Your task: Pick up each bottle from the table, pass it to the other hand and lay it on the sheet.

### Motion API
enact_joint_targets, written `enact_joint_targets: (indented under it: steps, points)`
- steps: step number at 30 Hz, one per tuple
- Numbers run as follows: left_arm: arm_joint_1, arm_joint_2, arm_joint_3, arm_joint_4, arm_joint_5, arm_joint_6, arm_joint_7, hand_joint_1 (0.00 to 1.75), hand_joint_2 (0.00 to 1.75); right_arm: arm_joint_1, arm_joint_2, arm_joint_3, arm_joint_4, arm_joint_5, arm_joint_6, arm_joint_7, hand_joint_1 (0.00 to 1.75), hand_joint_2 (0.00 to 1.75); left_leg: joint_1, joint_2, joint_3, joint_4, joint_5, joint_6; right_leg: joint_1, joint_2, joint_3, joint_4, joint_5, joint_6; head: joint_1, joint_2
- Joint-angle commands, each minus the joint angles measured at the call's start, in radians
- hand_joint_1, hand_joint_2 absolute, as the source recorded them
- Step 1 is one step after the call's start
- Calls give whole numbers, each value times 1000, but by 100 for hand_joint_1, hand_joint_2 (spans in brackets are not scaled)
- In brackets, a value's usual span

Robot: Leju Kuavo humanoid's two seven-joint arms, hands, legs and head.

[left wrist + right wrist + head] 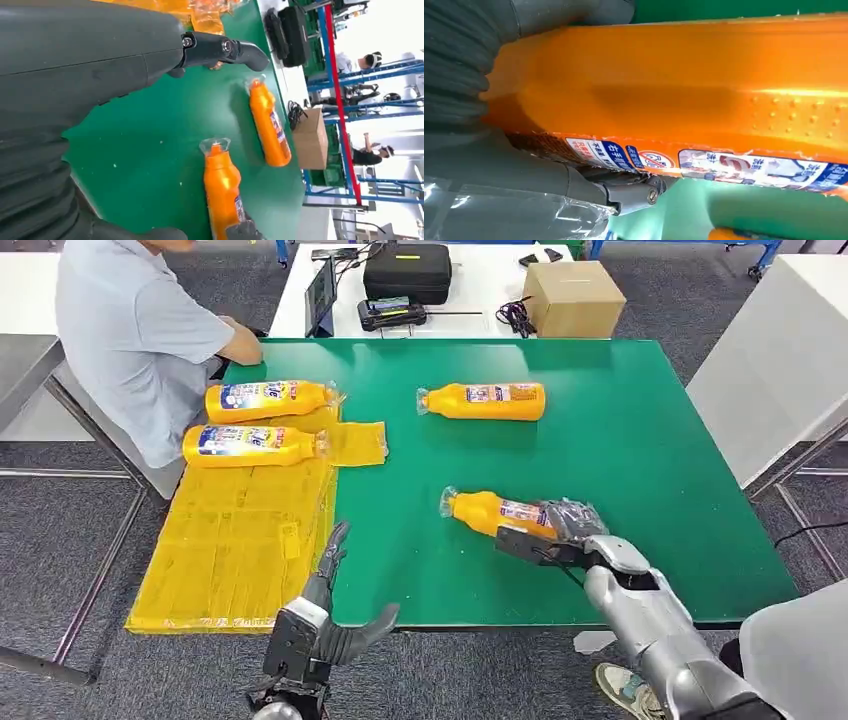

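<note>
A green table (640,440) takes up the middle of the head view, with a white table (480,290) behind it carrying a black case (406,270), a cardboard box (573,298) and a tablet (321,295). A person in a light blue shirt (130,335) sits at the green table's far left corner.

A yellow sheet (240,540) covers the left part of the green table and hangs a little over its near edge. Two orange bottles lie on it side by side at its far end, caps pointing right: the farther one (268,400) and the nearer one (250,445).

On the bare green surface a third bottle (485,401) lies on its side towards the far middle, cap pointing left. A fourth bottle (495,512) lies nearer the front, cap to the left, with its base end in the right hand (560,532). That hand's fingers are wrapped around the bottle's body, the thumb at its upper edge in the right wrist view; whether the bottle is off the table I cannot tell.

The left hand (325,615) hangs at the table's near edge, beside the sheet's right border, its fingers spread apart and holding nothing.
</note>
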Motion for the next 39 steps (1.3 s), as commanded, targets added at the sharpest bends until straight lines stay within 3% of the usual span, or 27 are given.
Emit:
enact_joint_targets:
  steps: [1,5,9,14,25,39]
  points:
    - [-58,20,-64,109,38,-20,-31,0,175,35,-133,88,62,-230,171,-72,175,175,2,-7,2,-2,1,-2,2,-7,6,-3,-1,-2,0,0]
    - [-66,13,-63,118,58,-12,-50,0,175,53,-136,79,21,-371,147,-117,175,175,1,-4,4,-2,0,-1,2,-4,7,-4,0,-2,0,0]
    - [-77,-22,-28,139,187,-3,-96,0,175,119,-113,-8,-119,-613,195,-207,175,175,2,-3,4,-2,0,-2,2,-3,7,-4,0,-2,0,0]
    - [-99,-27,-12,202,342,22,-105,0,175,124,-31,-76,-229,-744,176,-191,175,175,2,4,3,-1,-2,-2,2,3,5,-2,0,-3,0,0]
    - [-138,-8,-43,333,460,-57,-53,0,175,138,62,-26,-404,-651,82,-210,175,175,1,4,-4,-1,-1,-1,1,3,-2,0,0,-2,0,0]
    - [-235,-30,-4,345,457,-114,-69,0,175,64,106,124,-313,-591,86,-226,175,175,1,3,-9,0,0,-2,1,3,-7,1,0,-2,0,0]
